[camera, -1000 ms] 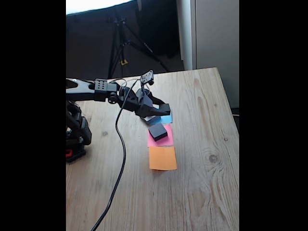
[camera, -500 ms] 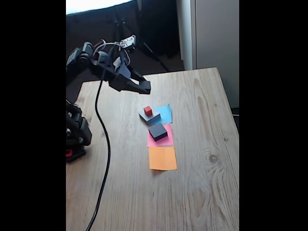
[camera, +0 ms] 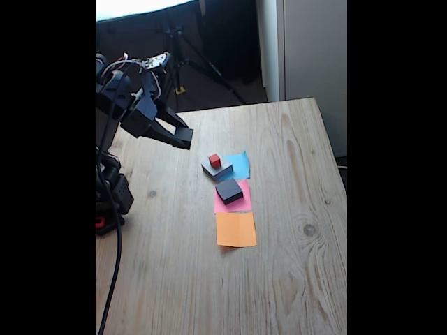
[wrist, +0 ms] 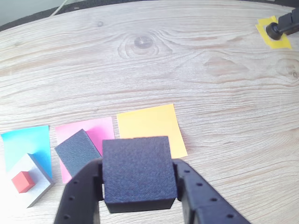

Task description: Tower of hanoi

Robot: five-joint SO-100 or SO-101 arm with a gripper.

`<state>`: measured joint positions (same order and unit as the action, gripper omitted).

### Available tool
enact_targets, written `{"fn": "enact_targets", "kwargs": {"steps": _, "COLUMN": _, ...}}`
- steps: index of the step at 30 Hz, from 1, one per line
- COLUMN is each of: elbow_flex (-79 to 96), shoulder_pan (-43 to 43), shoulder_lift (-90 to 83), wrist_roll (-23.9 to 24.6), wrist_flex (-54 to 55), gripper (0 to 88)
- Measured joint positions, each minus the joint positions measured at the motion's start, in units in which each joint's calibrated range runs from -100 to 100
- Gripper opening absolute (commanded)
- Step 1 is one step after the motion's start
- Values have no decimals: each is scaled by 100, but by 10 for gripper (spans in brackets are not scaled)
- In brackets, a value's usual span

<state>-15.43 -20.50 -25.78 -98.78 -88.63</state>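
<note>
Holding a black block between its two fingers, the claw sits at the bottom centre of the wrist view; in the fixed view the claw hangs raised at the upper left of the frame, above the wooden surface.

The held block shows a matte, finely grained face and square edges. Judged rigid and light, with enough texture to resist slipping; the fingers press on two opposite flat sides, which looks like the sound place to take it.

Remaining pieces, fixed view:
- red cube resting on top of the grey block, which lies half on the blue paper square, centre of frame.
- second black block on the pink paper square, just below.
- orange paper square bare, lowest of the three.

The red cube is small; a narrow, centred pinch on its side faces seems advisable.
</note>
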Motion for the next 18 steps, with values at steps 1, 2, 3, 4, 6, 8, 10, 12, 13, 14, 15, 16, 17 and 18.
{"fn": "enact_targets", "kwargs": {"steps": 1, "elbow_flex": 287, "shoulder_pan": -62, "shoulder_lift": -17, "wrist_roll": -17, "wrist_flex": 192, "gripper": 80}}
{"fn": "enact_targets", "kwargs": {"steps": 2, "elbow_flex": 617, "shoulder_pan": -155, "shoulder_lift": -43, "wrist_roll": -17, "wrist_flex": 416, "gripper": 81}}
{"fn": "enact_targets", "kwargs": {"steps": 3, "elbow_flex": 965, "shoulder_pan": -237, "shoulder_lift": -86, "wrist_roll": -17, "wrist_flex": 665, "gripper": 81}}
{"fn": "enact_targets", "kwargs": {"steps": 4, "elbow_flex": 1356, "shoulder_pan": -268, "shoulder_lift": -145, "wrist_roll": -17, "wrist_flex": 929, "gripper": 81}}
{"fn": "enact_targets", "kwargs": {"steps": 6, "elbow_flex": 2208, "shoulder_pan": -310, "shoulder_lift": -316, "wrist_roll": -17, "wrist_flex": 1537, "gripper": 81}}
{"fn": "enact_targets", "kwargs": {"steps": 8, "elbow_flex": 3190, "shoulder_pan": -413, "shoulder_lift": -530, "wrist_roll": -35, "wrist_flex": 2250, "gripper": 81}}
{"fn": "enact_targets", "kwargs": {"steps": 10, "elbow_flex": 4129, "shoulder_pan": -599, "shoulder_lift": -701, "wrist_roll": -35, "wrist_flex": 2954, "gripper": 81}}
{"fn": "enact_targets", "kwargs": {"steps": 12, "elbow_flex": 4980, "shoulder_pan": -723, "shoulder_lift": -778, "wrist_roll": -35, "wrist_flex": 3683, "gripper": 81}}
{"fn": "enact_targets", "kwargs": {"steps": 13, "elbow_flex": 5363, "shoulder_pan": -764, "shoulder_lift": -787, "wrist_roll": -35, "wrist_flex": 4067, "gripper": 81}}
{"fn": "enact_targets", "kwargs": {"steps": 14, "elbow_flex": 5702, "shoulder_pan": -764, "shoulder_lift": -795, "wrist_roll": -35, "wrist_flex": 4420, "gripper": 81}}
{"fn": "enact_targets", "kwargs": {"steps": 15, "elbow_flex": 5989, "shoulder_pan": -764, "shoulder_lift": -795, "wrist_roll": -35, "wrist_flex": 4740, "gripper": 81}}
{"fn": "enact_targets", "kwargs": {"steps": 16, "elbow_flex": 6223, "shoulder_pan": -785, "shoulder_lift": -795, "wrist_roll": -35, "wrist_flex": 5004, "gripper": 81}}
{"fn": "enact_targets", "kwargs": {"steps": 17, "elbow_flex": 6406, "shoulder_pan": -826, "shoulder_lift": -795, "wrist_roll": -35, "wrist_flex": 5220, "gripper": 81}}
{"fn": "enact_targets", "kwargs": {"steps": 18, "elbow_flex": 6562, "shoulder_pan": -888, "shoulder_lift": -795, "wrist_roll": -35, "wrist_flex": 5460, "gripper": 81}}
